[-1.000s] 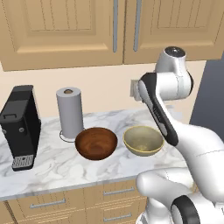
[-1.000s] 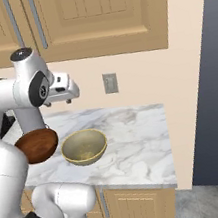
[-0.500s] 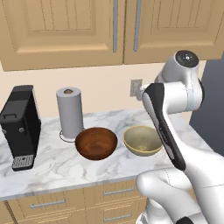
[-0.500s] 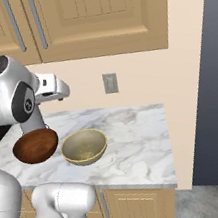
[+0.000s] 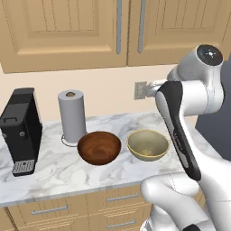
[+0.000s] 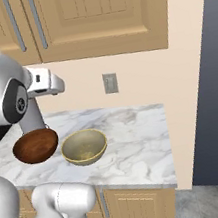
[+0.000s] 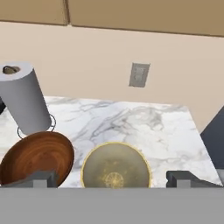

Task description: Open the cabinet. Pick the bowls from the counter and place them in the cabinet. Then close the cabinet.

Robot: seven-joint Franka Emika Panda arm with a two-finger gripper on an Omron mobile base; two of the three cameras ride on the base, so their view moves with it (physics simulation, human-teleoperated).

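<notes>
From my seat, the gripper is mostly cut off: in the hand view I get just two dark fingertips poking up at the bottom, set far apart, so the jaws stand wide with nothing between them and nothing touched. In the base views the arm hides the fingers; I see the hand raised above the counter, near the wall outlet.

Just beyond the fingertips sit the two bowls, side by side on the marble: the brown wooden bowl, its near rim cut off at the bottom, and the pale bowl beside it, close but apart. Behind the brown one stands a paper towel roll, and further left a black coffee machine. Above, the cabinet has both doors shut, its tops out of frame.
</notes>
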